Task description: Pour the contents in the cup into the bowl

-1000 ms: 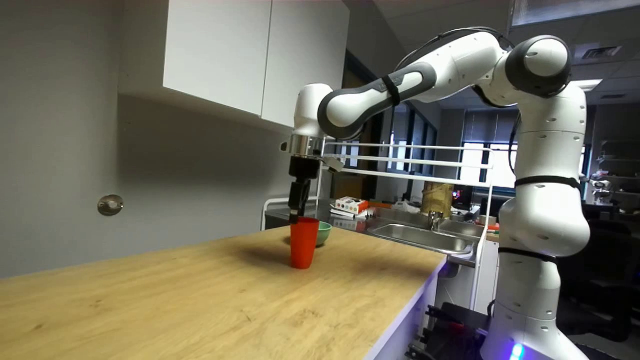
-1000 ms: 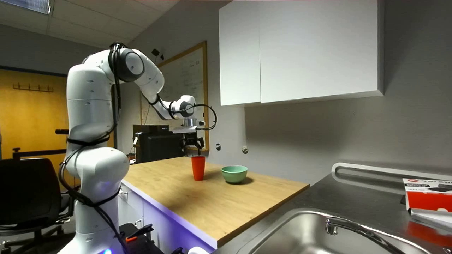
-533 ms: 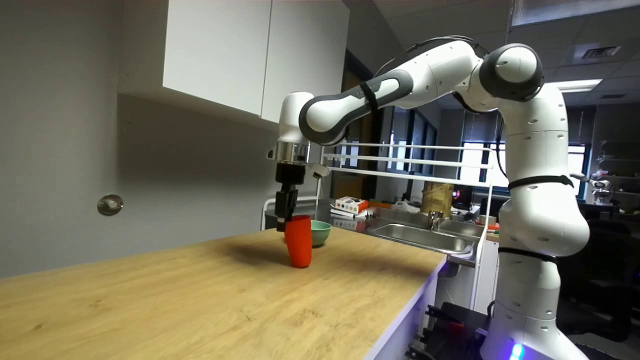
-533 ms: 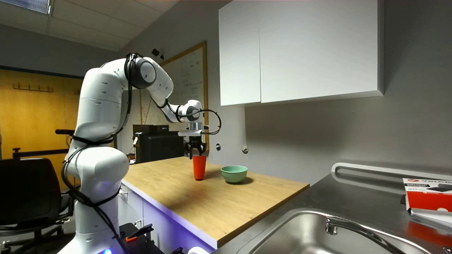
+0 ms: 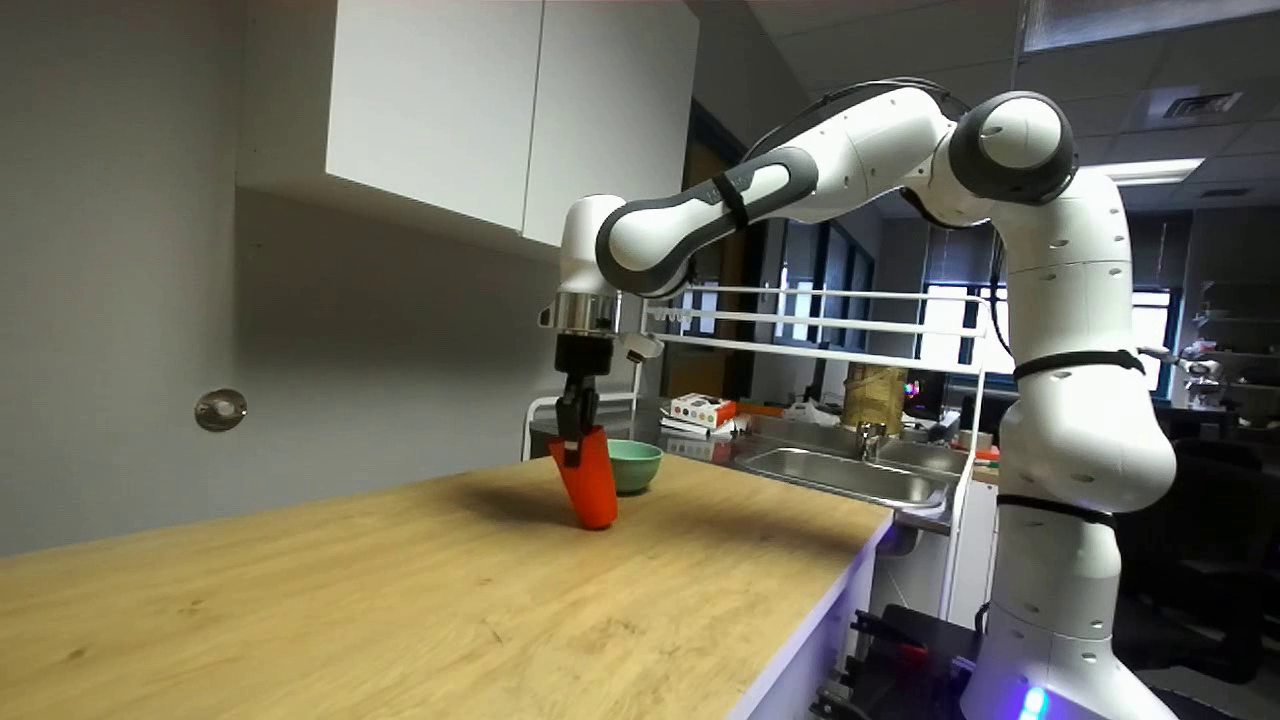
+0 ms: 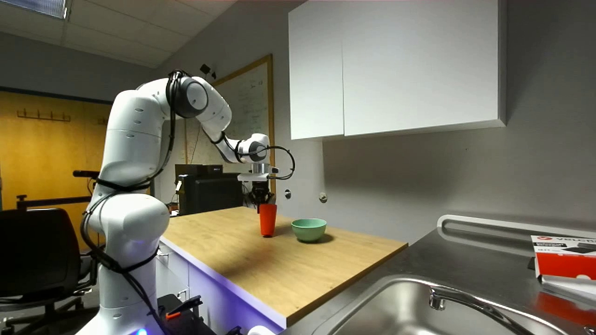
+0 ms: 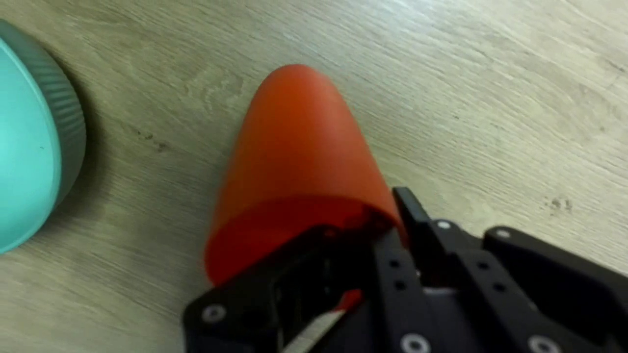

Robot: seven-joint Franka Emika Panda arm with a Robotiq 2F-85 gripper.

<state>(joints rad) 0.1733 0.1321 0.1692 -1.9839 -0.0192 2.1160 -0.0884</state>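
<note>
Leaning cup point(image 7: 301, 147), one side in claw point(image 7: 394, 215)

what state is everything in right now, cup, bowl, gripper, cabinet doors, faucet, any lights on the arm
Cup: tilted, mouth higher than its base; contents can't be made out
Gripper: shut on the cup's wall at the rim, one finger inside
Bowl: upright on the table, apart from the cup
Cabinet doors: shut
Faucet: no running water seen
Base light: lit blue
</note>
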